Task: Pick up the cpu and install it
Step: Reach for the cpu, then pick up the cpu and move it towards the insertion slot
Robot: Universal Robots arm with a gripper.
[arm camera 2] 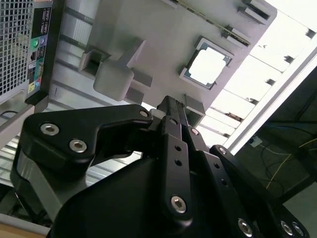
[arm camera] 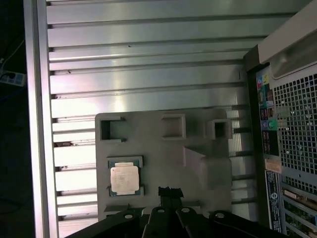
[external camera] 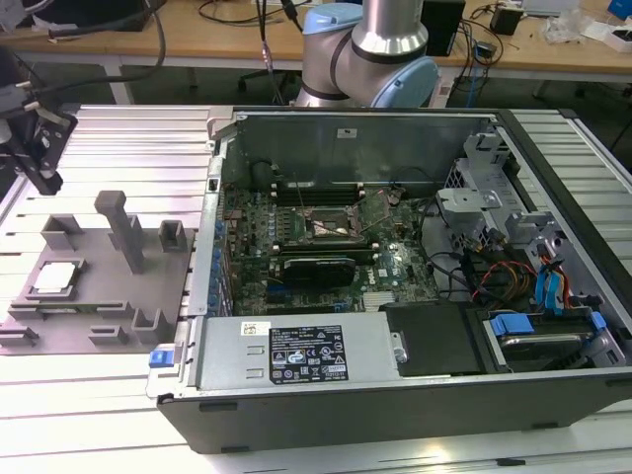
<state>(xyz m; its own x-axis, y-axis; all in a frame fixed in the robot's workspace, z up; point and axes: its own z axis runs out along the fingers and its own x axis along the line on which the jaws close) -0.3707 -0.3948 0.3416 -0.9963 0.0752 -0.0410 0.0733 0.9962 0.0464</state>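
The cpu (external camera: 54, 278), a small flat square with a pale silvery top, lies in its recess on the grey plastic tray (external camera: 94, 259) at the exterior view's left. Both wrist views look down on the cpu (arm camera 2: 208, 65) (arm camera: 125, 178) lying flat in the tray (arm camera: 158, 153). My black gripper (external camera: 46, 181) hangs above the tray's far end, well above the cpu and off to one side of it. Its fingertips (arm camera: 170, 192) (arm camera 2: 171, 106) stand together with nothing between them. The dark metal-framed socket (external camera: 333, 226) sits on the green board inside the open computer case.
The tray carries several upright blocks, the tallest a post (external camera: 122, 229). The open case (external camera: 395, 148) fills the middle and the exterior view's right, with cables, a card and drive bays inside. Ribbed aluminium table (external camera: 128, 128) lies around the tray.
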